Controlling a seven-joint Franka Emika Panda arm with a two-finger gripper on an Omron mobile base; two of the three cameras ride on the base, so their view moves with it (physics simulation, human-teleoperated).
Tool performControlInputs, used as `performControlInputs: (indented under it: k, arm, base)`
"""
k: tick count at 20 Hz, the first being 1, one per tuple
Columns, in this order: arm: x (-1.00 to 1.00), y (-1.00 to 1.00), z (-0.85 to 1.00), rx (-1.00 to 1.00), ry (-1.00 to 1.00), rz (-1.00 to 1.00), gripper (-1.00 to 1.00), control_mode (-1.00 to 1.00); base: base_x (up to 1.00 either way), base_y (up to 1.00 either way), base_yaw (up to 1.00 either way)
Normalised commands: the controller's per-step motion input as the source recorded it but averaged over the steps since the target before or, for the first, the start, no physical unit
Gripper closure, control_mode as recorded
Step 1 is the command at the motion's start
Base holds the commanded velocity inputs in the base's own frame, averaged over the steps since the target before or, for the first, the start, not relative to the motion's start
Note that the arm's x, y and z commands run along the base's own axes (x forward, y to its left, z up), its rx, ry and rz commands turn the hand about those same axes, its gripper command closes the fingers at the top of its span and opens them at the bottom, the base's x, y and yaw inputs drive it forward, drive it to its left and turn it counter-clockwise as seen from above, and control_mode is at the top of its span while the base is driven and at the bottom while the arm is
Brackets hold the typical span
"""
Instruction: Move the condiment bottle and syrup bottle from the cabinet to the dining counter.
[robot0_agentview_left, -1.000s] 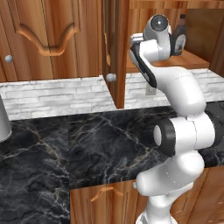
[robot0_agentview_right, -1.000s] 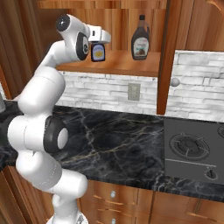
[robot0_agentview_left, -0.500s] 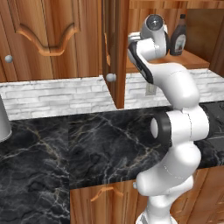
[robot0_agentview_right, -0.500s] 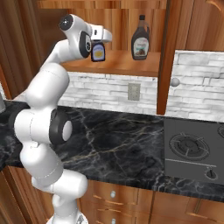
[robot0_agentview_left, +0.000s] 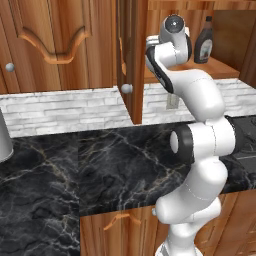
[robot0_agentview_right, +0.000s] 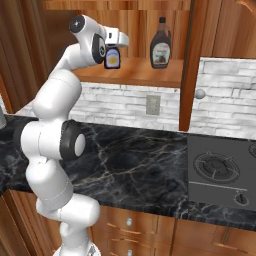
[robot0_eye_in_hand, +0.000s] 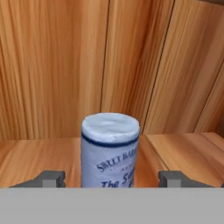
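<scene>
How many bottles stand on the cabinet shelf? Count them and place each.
2. The condiment bottle stands between the gripper's fingers; the syrup bottle stands apart, further along the shelf. Others may be hidden.

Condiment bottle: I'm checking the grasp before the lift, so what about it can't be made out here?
- Hand view: the condiment bottle is cut off at the lower edge, hiding its body, its base and the rest of the label. The fingertips barely clear that edge.
- Right base view: the hand covers its cap, and the label is too small to read.
- Left base view: the arm's wrist stands in front of it.
</scene>
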Motion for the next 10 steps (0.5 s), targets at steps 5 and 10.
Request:
performControlInputs:
  k: [5,10]
  arm:
    - [0.0,0.0,0.0,0.0,-0.02,-0.02,1.0,-1.0]
    - [0.0,0.0,-0.02,0.0,-0.09,0.0,1.0,-1.0]
  base:
    - [0.0,0.0,0.0]
    - [0.0,0.0,0.0]
